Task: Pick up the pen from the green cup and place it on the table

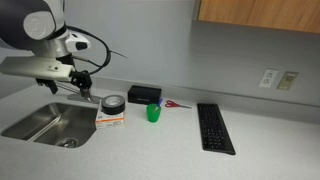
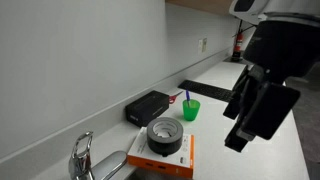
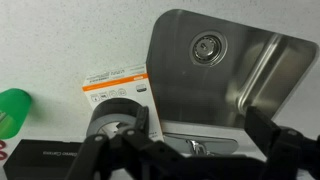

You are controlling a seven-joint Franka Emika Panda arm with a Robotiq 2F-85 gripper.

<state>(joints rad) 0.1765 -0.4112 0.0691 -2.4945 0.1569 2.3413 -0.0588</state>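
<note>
Wrist view looks down on the sink [image 3: 240,90], a steel basin with a round drain [image 3: 207,46]. Just beside the sink lies a flat box [image 3: 112,82] with a black tape roll [image 3: 115,115] on top. Farther from the sink, the green cup [image 3: 12,110] stands at the frame's edge, its inside cut off here. In an exterior view the cup stands upright on the table [image 2: 215,165], and the pen [image 2: 188,104] leans in it, its top sticking up over the rim. A black case [image 2: 148,107] sits farther from the sink than the box, near the wall. The arm [image 1: 40,25] hangs above the sink, over its faucet [image 3: 195,148], with the wrist turned down, well apart from the cup. The gripper [image 1: 82,90] is clear of the table; its fingers [image 3: 105,155] are spread wide and hold nothing.
</note>
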